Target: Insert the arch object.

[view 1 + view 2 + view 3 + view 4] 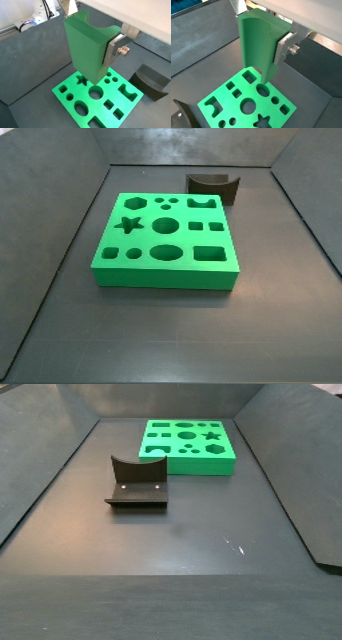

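Currently in the carry/align step: end effector (115, 49) is clamped on the arch object (85, 45), silver finger (286, 46) flat against its side in both wrist views. Piece hangs upright, concave side facing sideways, in the air above the green board (100, 100), not touching it. Neither side view catches the end effector or the piece, so they sit above those frames.

Board lies flat mid-bench toward the far edge, all holes empty (167, 236). Arch-shaped hole (203, 201) is at the board's far corner, nearest the dark block (214, 186), which stands just beside the board by the far bench edge.

Next move, my read: shift over the arch hole, match yaw to its outline, descend straight. Can't tell yet whether the piece's lower end is lined up. Misaligned yaw would jam on the rim.
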Motion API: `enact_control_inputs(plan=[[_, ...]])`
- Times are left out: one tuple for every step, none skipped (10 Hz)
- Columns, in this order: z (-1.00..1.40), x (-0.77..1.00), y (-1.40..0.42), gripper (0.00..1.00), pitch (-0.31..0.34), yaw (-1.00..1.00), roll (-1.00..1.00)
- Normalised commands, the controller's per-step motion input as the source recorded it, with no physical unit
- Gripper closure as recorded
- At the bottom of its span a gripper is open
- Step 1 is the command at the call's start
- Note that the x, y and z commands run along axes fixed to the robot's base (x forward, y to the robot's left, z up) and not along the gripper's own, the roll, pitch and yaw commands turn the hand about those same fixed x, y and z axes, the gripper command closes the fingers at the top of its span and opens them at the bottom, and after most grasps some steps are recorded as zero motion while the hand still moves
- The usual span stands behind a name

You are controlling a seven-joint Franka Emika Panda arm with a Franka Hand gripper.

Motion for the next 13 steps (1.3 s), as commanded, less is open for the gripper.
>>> enact_control_inputs(plan=[[-1.0, 0.97, 0.21, 1.0, 0.0, 0.0, 0.0], [-1.0, 0.97, 0.24, 1.0, 0.0, 0.0, 0.0], [-1.0, 0.97, 0.3, 1.0, 0.0, 0.0, -0.03], [-1.0, 0.98, 0.36, 1.0, 0.0, 0.0, -0.05], [-1.0, 0.97, 0.46, 1.0, 0.0, 0.0, -0.02], [-1.0, 0.93, 0.63, 1.0, 0.0, 0.0, 0.0], [-1.0, 0.9, 0.73, 1.0, 0.004, 0.0, 0.0], [-1.0, 0.92, 0.75, 1.0, 0.036, 0.0, 0.02], [-1.0, 0.83, 0.79, 1.0, 0.044, 0.0, 0.02], [-1.0, 0.75, 0.81, 1.0, 0.046, 0.0, 0.01], [-0.98, 0.3, 0.57, 1.0, 0.0, -0.21, -0.06], [-0.55, 0.31, 0.25, 1.0, -0.019, -0.2, -0.27], [-0.45, 0.24, 0.09, 1.0, -0.027, -0.23, -0.32]])
